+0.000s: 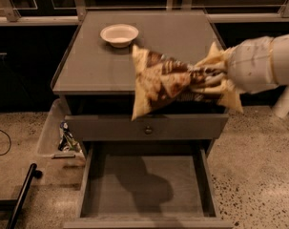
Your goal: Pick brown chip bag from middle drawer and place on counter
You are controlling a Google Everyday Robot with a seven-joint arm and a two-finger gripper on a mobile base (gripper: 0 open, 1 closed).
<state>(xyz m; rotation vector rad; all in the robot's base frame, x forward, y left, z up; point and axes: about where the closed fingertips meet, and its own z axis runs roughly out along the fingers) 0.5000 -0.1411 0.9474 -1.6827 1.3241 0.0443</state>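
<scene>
- My gripper (211,79) is clamped tight on the brown chip bag (165,82); bag juts out to its left, in the air.
- Counter (96,66) front edge sits just under the bag.
- Middle drawer (144,190) is pulled open, well below the gripper.

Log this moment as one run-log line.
pincer: at counter front-right, shut on brown chip bag | bag: airborne by counter front edge | middle drawer: open, empty | white bowl: counter rear
</scene>
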